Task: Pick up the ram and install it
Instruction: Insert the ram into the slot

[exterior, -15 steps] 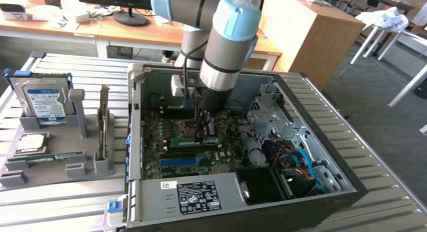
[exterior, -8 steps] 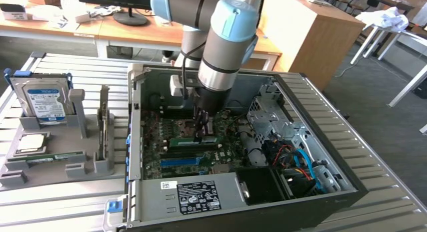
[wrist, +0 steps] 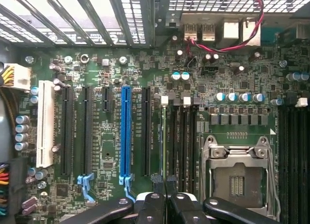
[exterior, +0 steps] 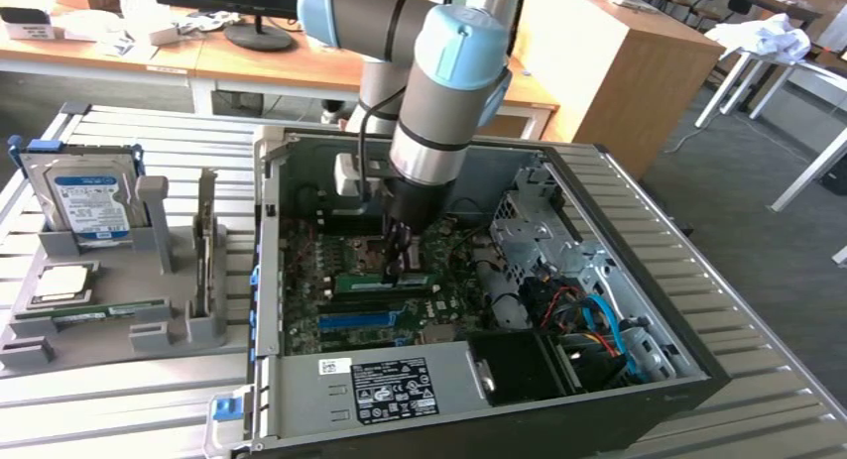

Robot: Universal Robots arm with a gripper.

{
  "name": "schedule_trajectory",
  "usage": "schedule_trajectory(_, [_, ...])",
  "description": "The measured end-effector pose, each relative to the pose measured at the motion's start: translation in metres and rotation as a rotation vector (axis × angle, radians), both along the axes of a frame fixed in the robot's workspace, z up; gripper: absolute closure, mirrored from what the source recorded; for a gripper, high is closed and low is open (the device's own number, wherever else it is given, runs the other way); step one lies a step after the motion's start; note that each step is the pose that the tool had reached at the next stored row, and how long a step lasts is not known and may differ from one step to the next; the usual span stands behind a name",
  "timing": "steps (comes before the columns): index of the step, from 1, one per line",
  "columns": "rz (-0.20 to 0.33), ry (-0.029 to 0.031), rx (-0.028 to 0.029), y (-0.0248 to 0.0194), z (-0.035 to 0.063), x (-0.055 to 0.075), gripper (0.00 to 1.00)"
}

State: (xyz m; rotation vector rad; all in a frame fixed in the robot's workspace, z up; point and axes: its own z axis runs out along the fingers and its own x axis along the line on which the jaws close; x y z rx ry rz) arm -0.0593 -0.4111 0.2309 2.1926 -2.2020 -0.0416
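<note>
Bench [exterior: 741,310]: slatted grey metal, carrying everything.
Computer case [exterior: 636,281]: open black tower on its side, green motherboard [wrist: 232,64] exposed inside.
Arm: grey and pale blue, reaching down into the case.
Holder [exterior: 119,320]: grey plastic stand at the exterior view's left, bearing a silver hard drive [exterior: 90,203] with blue-and-white label.
Gripper [exterior: 393,271]: black fingers closed on the ram, low over the board.
Ram [wrist: 163,141]: thin green circuit-board stick, seen edge-on between the fingertips, over the black memory slots beside the empty silver processor socket [wrist: 238,178].
</note>
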Motion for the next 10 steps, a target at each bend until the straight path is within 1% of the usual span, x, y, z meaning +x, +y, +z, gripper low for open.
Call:
schedule_trajectory(3, [0.0, 0.0, 0.001, 0.0036, -0.001, -0.0001, 0.88])
schedule_trajectory(10, [0.0, -0.0001, 0.0016, 0.0034, -0.0012, -0.0006, 0.88])
